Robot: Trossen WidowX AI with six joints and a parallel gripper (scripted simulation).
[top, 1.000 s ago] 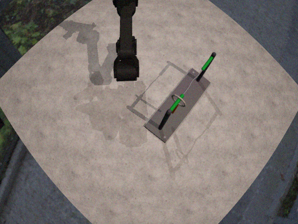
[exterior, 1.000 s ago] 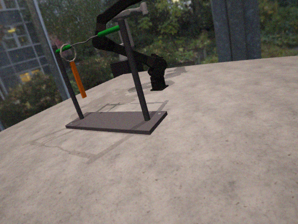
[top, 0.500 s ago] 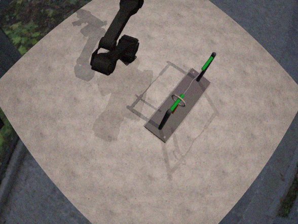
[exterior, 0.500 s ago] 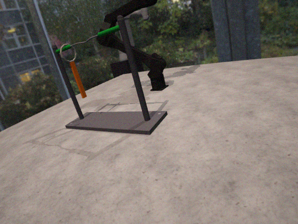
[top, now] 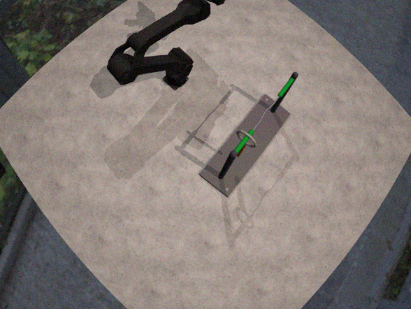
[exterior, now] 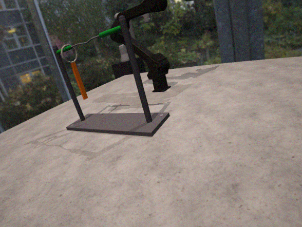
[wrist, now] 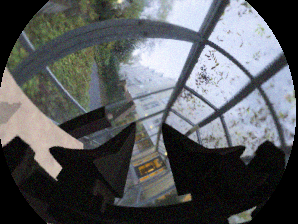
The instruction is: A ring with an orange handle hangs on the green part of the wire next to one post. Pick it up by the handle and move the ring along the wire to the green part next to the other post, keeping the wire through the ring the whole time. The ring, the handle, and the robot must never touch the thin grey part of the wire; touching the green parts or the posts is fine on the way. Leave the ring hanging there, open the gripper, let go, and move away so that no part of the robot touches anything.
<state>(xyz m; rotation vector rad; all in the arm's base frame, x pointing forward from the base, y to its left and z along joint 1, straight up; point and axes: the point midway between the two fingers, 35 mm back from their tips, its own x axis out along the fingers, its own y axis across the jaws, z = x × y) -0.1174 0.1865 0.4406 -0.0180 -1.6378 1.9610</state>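
The ring (top: 255, 144) (exterior: 76, 54) hangs around the green part (top: 242, 146) (exterior: 59, 51) beside one post (top: 227, 166) (exterior: 70, 88). Its orange handle (top: 240, 150) (exterior: 79, 80) points down, clear of the baseplate, mostly hidden in the top view. The thin grey wire (top: 260, 120) (exterior: 86, 42) runs to the other green part (top: 286, 87) (exterior: 110, 31) at the other post (top: 279, 101) (exterior: 138, 74). My gripper (wrist: 149, 125) is partly open and empty in the wrist view, away from ring and wire. The top and exterior views do not show its fingertips.
The posts stand on a grey baseplate (top: 231, 182) (exterior: 115, 123) on the stone table top (top: 168, 227) (exterior: 205, 154). My arm (top: 157, 29) (exterior: 147, 55) is folded at its base, on the upper left in the top view and behind the near post in the exterior view.
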